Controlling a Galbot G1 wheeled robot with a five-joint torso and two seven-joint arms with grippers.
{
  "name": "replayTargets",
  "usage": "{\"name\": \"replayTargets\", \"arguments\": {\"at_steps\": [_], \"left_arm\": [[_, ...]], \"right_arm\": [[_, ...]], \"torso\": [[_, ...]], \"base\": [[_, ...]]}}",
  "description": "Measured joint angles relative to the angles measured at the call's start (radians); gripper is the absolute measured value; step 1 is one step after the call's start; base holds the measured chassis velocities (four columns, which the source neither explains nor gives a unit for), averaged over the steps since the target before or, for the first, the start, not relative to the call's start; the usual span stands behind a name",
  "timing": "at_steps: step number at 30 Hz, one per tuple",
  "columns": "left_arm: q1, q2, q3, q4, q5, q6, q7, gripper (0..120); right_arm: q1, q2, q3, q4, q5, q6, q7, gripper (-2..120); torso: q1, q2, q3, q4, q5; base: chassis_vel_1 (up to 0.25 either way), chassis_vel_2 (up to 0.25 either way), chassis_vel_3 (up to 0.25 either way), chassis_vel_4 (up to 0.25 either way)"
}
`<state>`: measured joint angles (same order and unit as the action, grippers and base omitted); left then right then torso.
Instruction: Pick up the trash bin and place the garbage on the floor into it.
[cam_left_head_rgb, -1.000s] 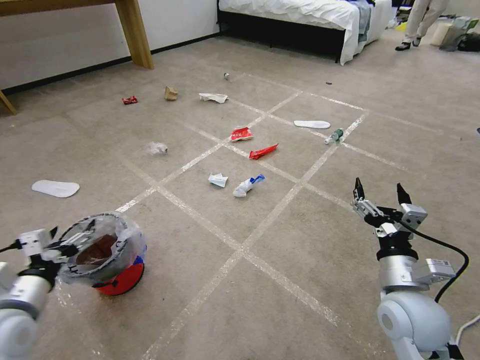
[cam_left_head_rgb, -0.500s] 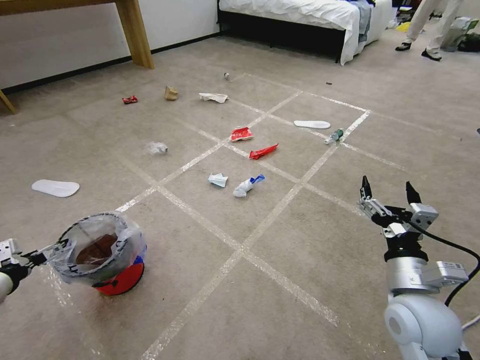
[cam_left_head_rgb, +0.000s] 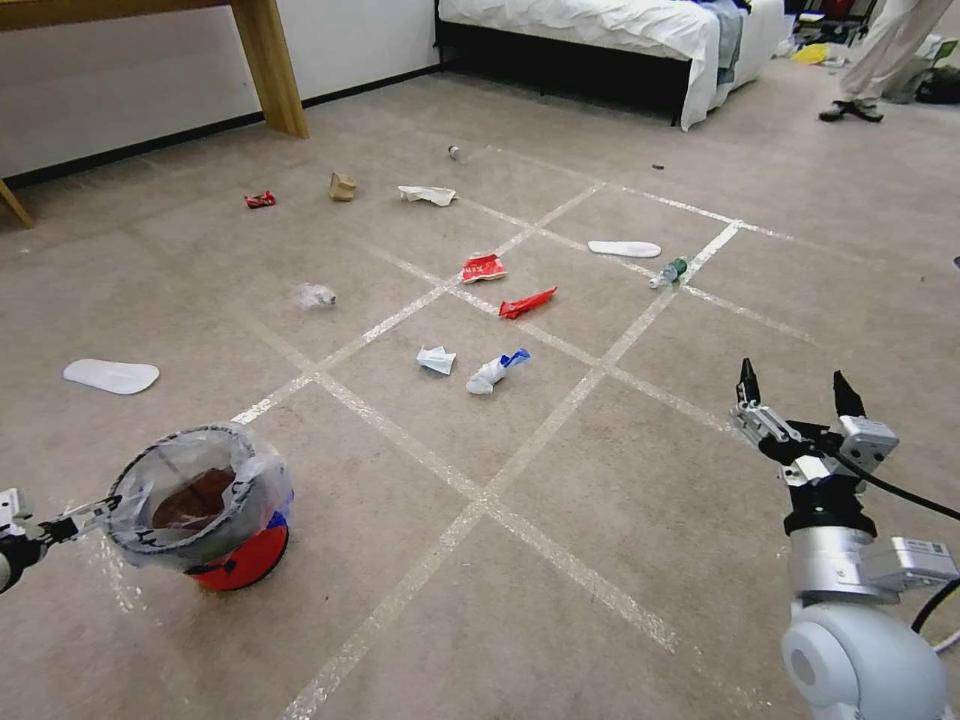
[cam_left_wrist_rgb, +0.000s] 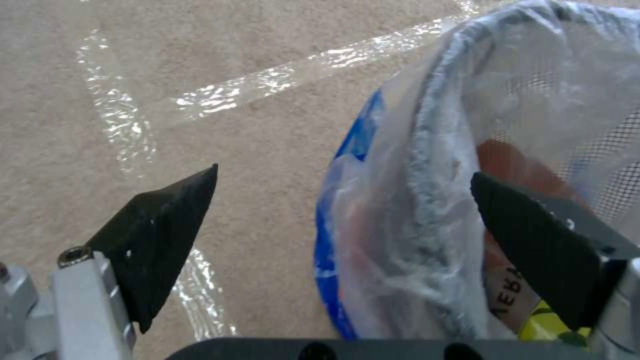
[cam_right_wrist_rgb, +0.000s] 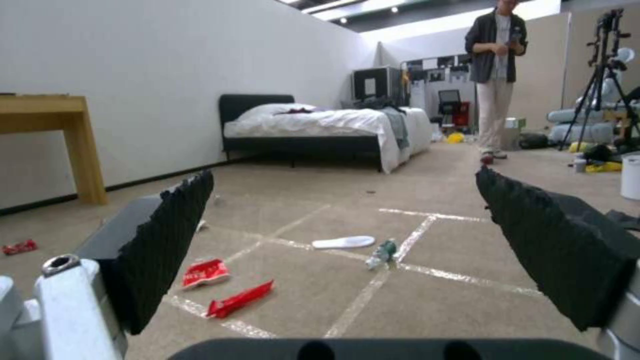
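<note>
Red-based and lined with a clear bag, the trash bin (cam_left_head_rgb: 198, 508) is seen standing on the floor (cam_left_head_rgb: 560, 600) at the near left, and its rim is straddled by the spread fingers of the left gripper (cam_left_wrist_rgb: 393, 200), one outside and one inside the mesh. The right gripper (cam_left_head_rgb: 800, 392) is held upright at the near right, fingers apart and empty. Compared with a second ago, the left arm is drawn back leftward and the right gripper sits lower and further right, while the garbage (cam_left_head_rgb: 524, 302) is unchanged.

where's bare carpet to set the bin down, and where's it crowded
Bare carpet lies between the trash bin and the right gripper, along the near tape cross. Crowded farther out: tissues and red wrappers.
</note>
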<state>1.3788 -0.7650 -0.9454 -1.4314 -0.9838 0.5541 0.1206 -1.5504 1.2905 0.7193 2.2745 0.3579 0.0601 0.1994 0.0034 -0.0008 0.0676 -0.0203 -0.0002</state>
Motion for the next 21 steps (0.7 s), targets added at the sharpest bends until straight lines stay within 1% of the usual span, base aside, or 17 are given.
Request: {"name": "replayTargets", "arguments": {"at_steps": [1, 2, 3, 4, 6, 7, 9, 10, 12, 17, 20, 21], "left_arm": [[0.0, 0.0, 0.0, 0.0, 0.0, 0.0, 0.0, 100], [-0.01, -0.005, 0.009, 0.0, -0.002, 0.002, -0.002, 100], [-0.029, -0.017, 0.029, 0.004, 0.0, 0.005, -0.004, 100], [-0.029, -0.017, 0.029, 0.004, 0.0, 0.005, -0.004, 100], [-0.057, -0.026, 0.052, 0.027, 0.002, 0.006, -0.004, 100], [-0.057, -0.026, 0.052, 0.027, 0.002, 0.006, -0.004, 100], [-0.081, -0.031, 0.068, 0.054, 0.002, 0.006, -0.001, 100], [-0.081, -0.031, 0.068, 0.054, 0.002, 0.006, -0.001, 100], [-0.106, -0.035, 0.083, 0.084, 0.003, 0.007, 0.002, 99], [-0.125, -0.037, 0.097, 0.107, 0.008, 0.005, 0.006, 97], [-0.133, -0.038, 0.109, 0.114, 0.02, 0.005, 0.012, 87], [-0.133, -0.038, 0.109, 0.114, 0.02, 0.005, 0.012, 87]], "right_arm": [[0.0, 0.0, 0.0, 0.0, 0.0, 0.0, 0.0, 100], [-0.006, 0.0, 0.005, 0.002, -0.001, 0.002, 0.0, 100], [-0.011, -0.001, 0.015, 0.005, -0.002, 0.002, 0.002, 100], [-0.011, -0.001, 0.015, 0.005, -0.002, 0.002, 0.002, 100], [-0.018, -0.003, 0.027, 0.01, -0.001, 0.003, 0.003, 100], [-0.018, -0.003, 0.027, 0.01, -0.001, 0.003, 0.003, 100], [-0.026, -0.003, 0.034, 0.013, -0.001, 0.003, 0.004, 100], [-0.026, -0.003, 0.034, 0.013, -0.001, 0.003, 0.004, 100], [-0.035, -0.003, 0.042, 0.018, -0.001, 0.003, 0.004, 100], [-0.039, -0.004, 0.052, 0.019, -0.001, 0.005, 0.007, 100], [-0.04, -0.005, 0.056, 0.015, -0.001, 0.01, 0.01, 100], [-0.04, -0.005, 0.056, 0.015, -0.001, 0.01, 0.01, 100]], "torso": [[0.0, 0.0, 0.0, 0.0, 0.0], [0.0, 0.0, 0.0, 0.0, 0.0002], [0.0, 0.0, 0.0, 0.0, 0.0], [0.0, 0.0, 0.0, 0.0, 0.0], [0.0, 0.0, 0.0, -0.0001, 0.0001], [0.0, 0.0, 0.0, -0.0001, 0.0001], [0.0, 0.0, 0.0, 0.0, 0.0001], [0.0, 0.0, 0.0, 0.0, 0.0001], [0.0, 0.0, 0.0, 0.0, 0.0], [0.0, 0.0, 0.0, 0.0002, 0.0009], [0.0, 0.0, 0.0, 0.0003, 0.0015], [0.0, 0.0, 0.0, 0.0003, 0.0015]], "base": [[0.0, 0.0, 0.0, 0.0], [0.0, 0.0, 0.0, 0.0], [0.0, 0.0, 0.0, 0.0], [0.0, 0.0, 0.0, 0.0], [0.0, 0.0, 0.0, 0.0], [0.0, 0.0, 0.0, 0.0], [0.0, 0.0, 0.0, 0.0], [0.0, 0.0, 0.0, 0.0], [0.0, 0.0, 0.0, 0.0], [0.0, 0.0, 0.0, 0.0], [0.0, 0.0, 0.0, 0.0], [0.0, 0.0, 0.0, 0.0]]}}
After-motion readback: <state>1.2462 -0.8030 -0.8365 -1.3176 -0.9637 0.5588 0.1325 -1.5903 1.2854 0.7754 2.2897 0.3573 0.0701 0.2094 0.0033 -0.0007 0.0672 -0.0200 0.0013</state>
